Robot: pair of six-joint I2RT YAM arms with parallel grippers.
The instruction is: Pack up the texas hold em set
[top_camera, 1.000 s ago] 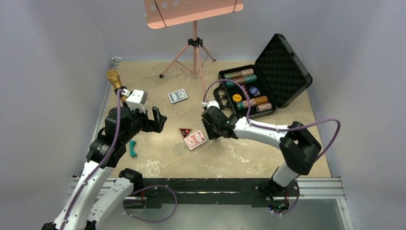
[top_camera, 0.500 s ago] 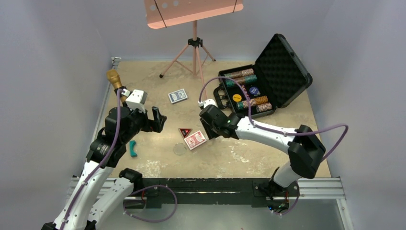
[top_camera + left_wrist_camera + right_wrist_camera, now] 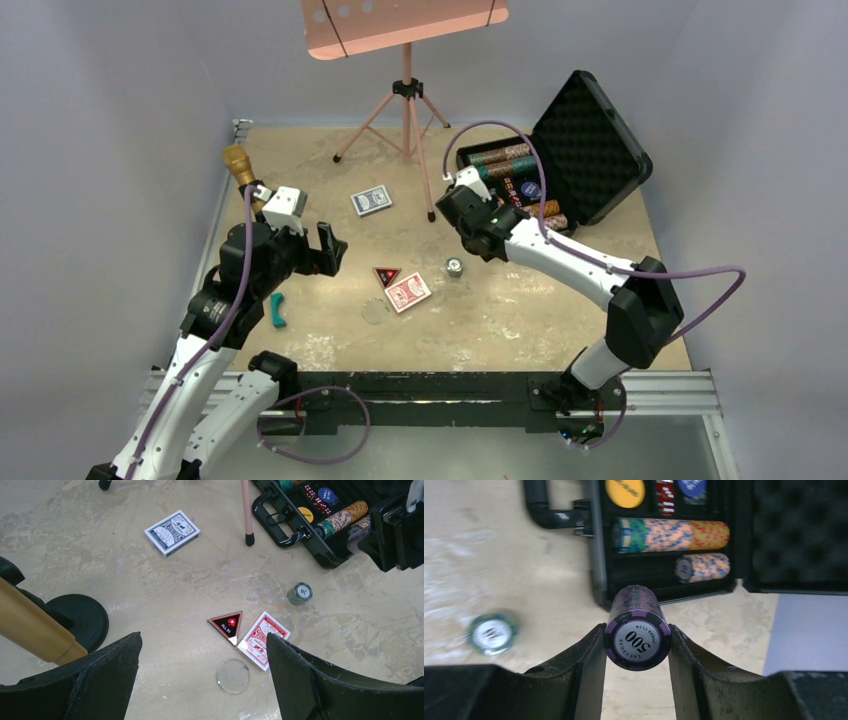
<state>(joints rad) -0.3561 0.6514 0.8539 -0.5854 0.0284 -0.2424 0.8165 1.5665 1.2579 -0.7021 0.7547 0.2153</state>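
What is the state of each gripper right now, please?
Left gripper: open, holding nothing.
Right gripper: closed on a stack of purple poker chips.

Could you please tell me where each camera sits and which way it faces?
Top external: above and behind the arms, looking down on the table; both arms show, bases at the bottom.
Left wrist: on the left arm, looking down at the blue deck, triangle button and red deck; the open left gripper frames the bottom.
Right wrist: on the right arm, facing the open case; the right gripper clamps a purple chip stack.
Shared: the loose green chip shows in all three.
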